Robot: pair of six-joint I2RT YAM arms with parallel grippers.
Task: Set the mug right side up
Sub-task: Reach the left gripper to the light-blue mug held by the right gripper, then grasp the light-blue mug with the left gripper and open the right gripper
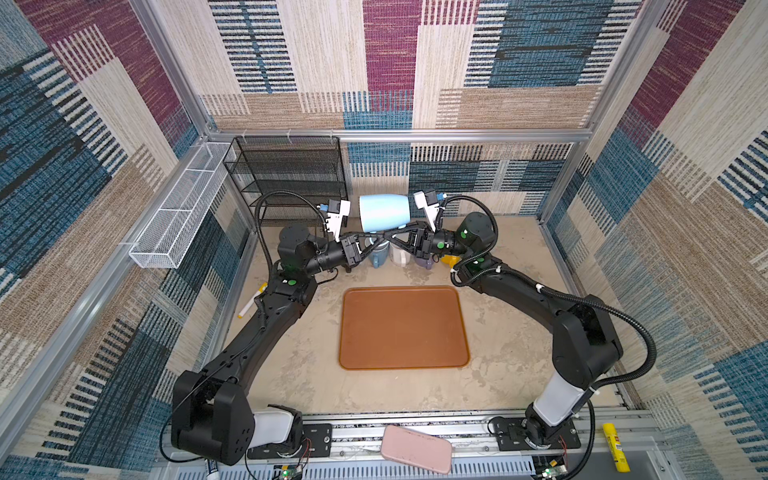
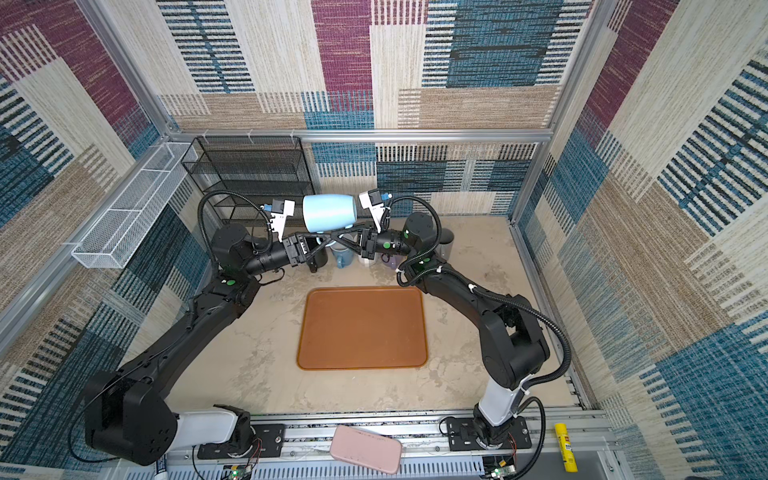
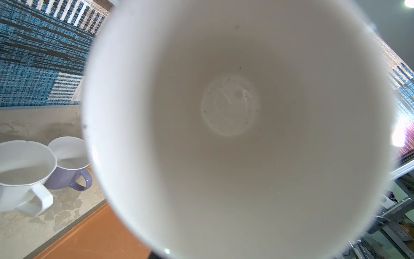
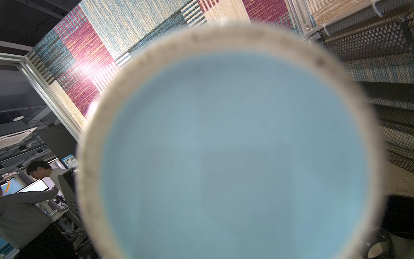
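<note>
In both top views the light blue ceramic mug point(image 1: 384, 212) point(image 2: 328, 212) hangs on its side in the air at the back of the table. The left gripper point(image 1: 384, 239) and right gripper point(image 1: 395, 237) cross beneath it, both closed tight, seemingly on its handle, though the body hides the contact.

The left wrist view looks into the mug's white inside; a white faceted cup point(image 3: 22, 175) and a lilac cup point(image 3: 67, 170) stand below.

The right wrist view shows only its base.

A thin pinch could let it swing or drop onto those cups, especially if the arms pull unevenly.
</note>
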